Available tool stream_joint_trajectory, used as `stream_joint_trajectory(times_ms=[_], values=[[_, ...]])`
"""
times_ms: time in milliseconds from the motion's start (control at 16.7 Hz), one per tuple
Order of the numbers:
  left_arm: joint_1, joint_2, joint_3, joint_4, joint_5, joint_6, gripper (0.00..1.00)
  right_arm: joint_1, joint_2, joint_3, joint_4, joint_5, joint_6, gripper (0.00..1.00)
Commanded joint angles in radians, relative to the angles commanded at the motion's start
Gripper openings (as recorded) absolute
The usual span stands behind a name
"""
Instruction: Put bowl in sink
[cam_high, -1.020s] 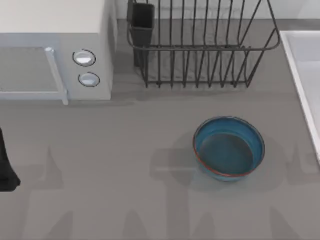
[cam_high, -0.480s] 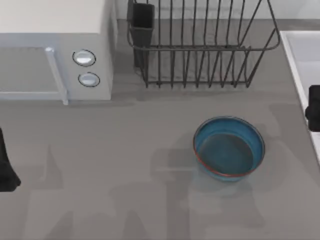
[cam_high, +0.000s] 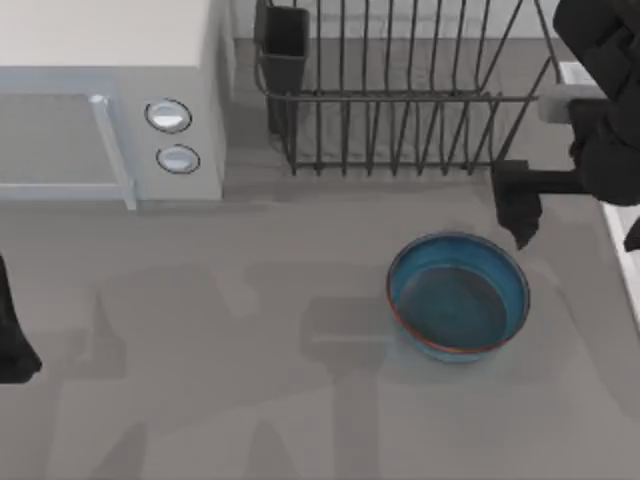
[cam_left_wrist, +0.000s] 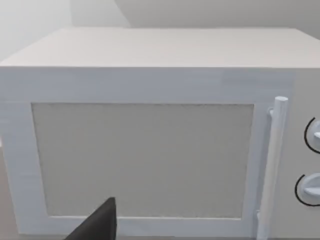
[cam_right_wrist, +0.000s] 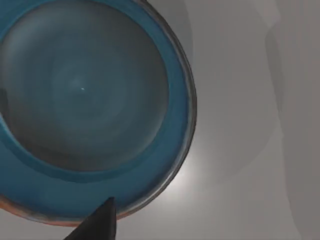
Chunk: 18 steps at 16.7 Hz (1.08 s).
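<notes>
On the grey surface (cam_high: 250, 330), right of centre, the bowl (cam_high: 458, 295) sits upright, in front of the black wire dish rack (cam_high: 400, 90) and apart from it. The sink (cam_high: 625, 245) lies at the right edge, near the bowl. Right gripper (cam_high: 570, 215) hangs just beside the bowl's far right rim, fingers apart. Left arm (cam_high: 12, 330) parked at left edge, before the microwave (cam_high: 110, 100); its finger state cannot be told.

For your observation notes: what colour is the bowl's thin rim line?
Red-brown, edging the blue bowl; the right wrist view shows it best.
</notes>
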Motion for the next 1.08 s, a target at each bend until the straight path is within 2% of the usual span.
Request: stream_joint_trajectory(times_ms=[240, 600, 780, 1080], values=[[0.0, 0.0, 0.0, 0.0, 0.0, 0.0, 1.0, 0.027, 0.125, 0.124, -0.077, -0.001, 0.03, 1.0], [0.0, 0.0, 0.0, 0.0, 0.0, 0.0, 1.0, 0.024, 0.131, 0.125, -0.076, -0.001, 0.03, 1.0], [0.0, 0.0, 0.0, 0.0, 0.0, 0.0, 1.0, 0.027, 0.15, 0.071, -0.006, -0.001, 0.029, 1.0], [0.0, 0.0, 0.0, 0.0, 0.0, 0.0, 1.0, 0.03, 0.215, -0.087, 0.228, -0.001, 0.034, 1.0]])
